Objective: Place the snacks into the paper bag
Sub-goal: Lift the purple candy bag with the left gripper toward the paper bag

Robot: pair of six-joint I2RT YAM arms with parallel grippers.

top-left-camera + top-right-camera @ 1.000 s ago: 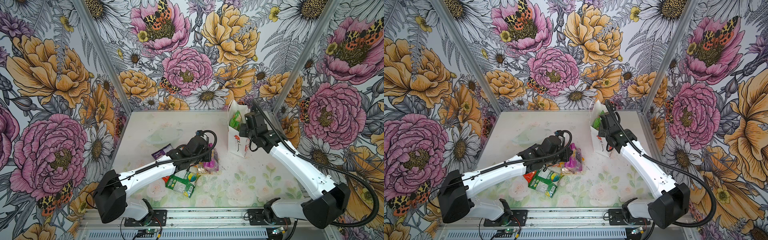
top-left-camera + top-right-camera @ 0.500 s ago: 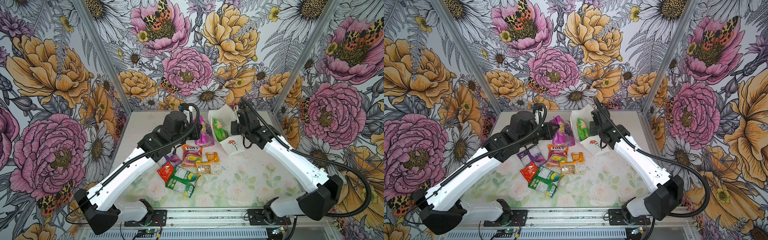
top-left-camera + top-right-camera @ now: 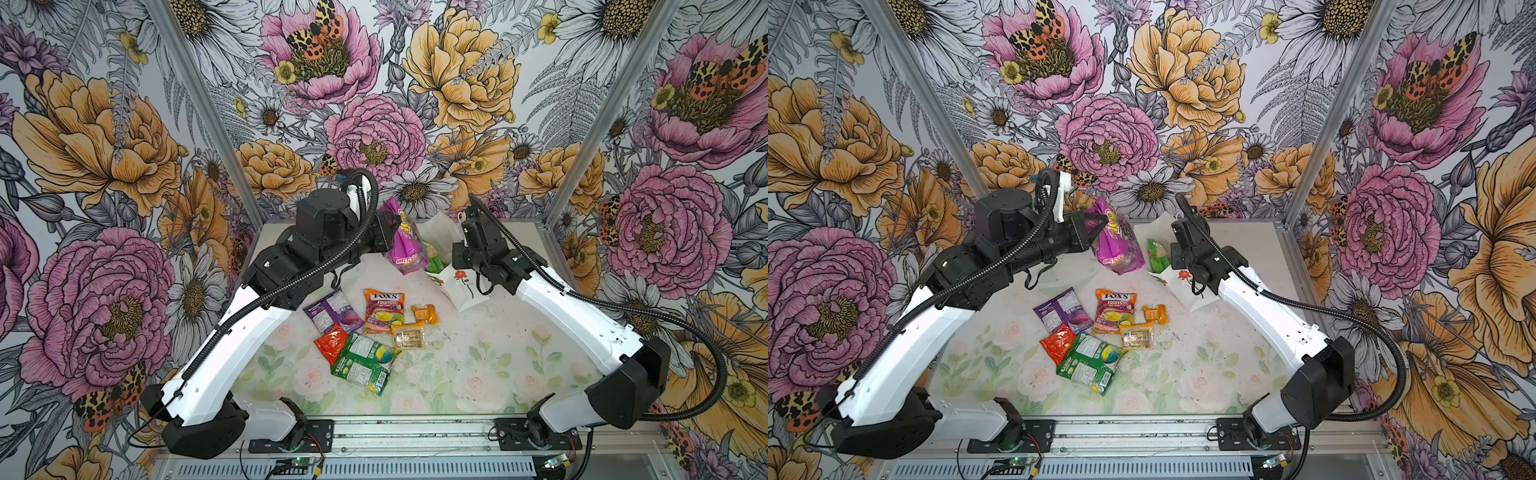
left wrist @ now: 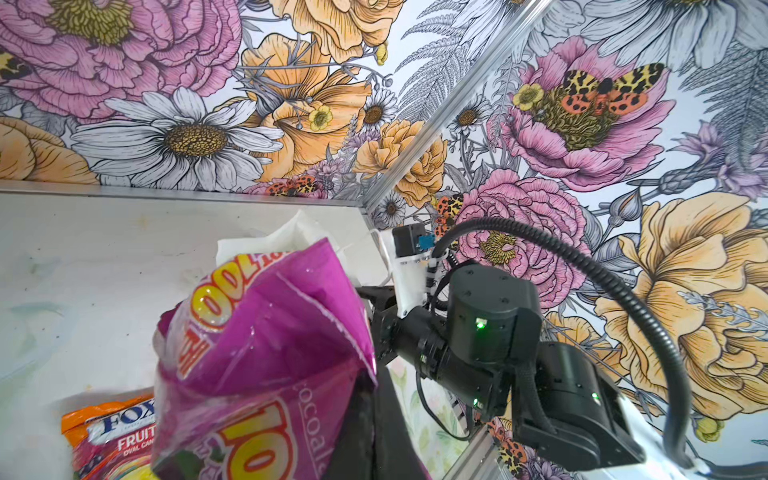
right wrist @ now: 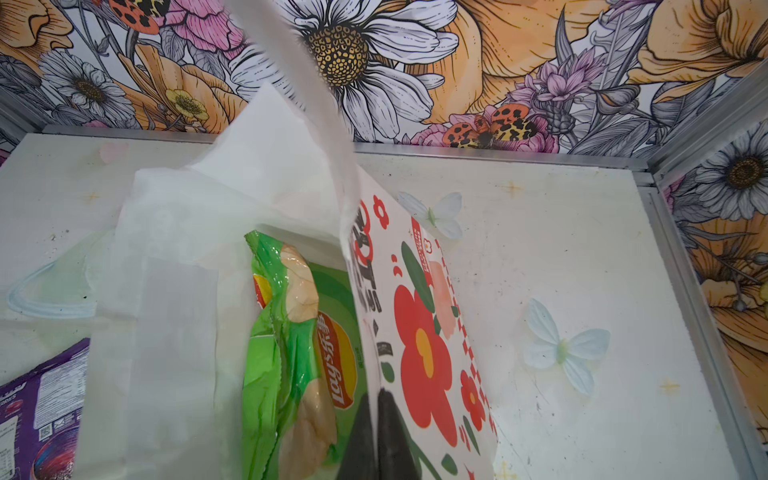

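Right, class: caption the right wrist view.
Shut right tool pinches the wall of the white flower-printed paper bag; green crinkly chips packet sits inside.

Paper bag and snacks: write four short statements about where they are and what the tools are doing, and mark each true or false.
1. The left tool holds a magenta packet in the air beside the paper bag. True.
2. The paper bag is empty. False: a green Lay's chips bag sits inside it.
3. The right tool is open and clear of the bag. False: it is shut on the bag's printed wall.
4. The orange Fox's packet lies on the table. True.
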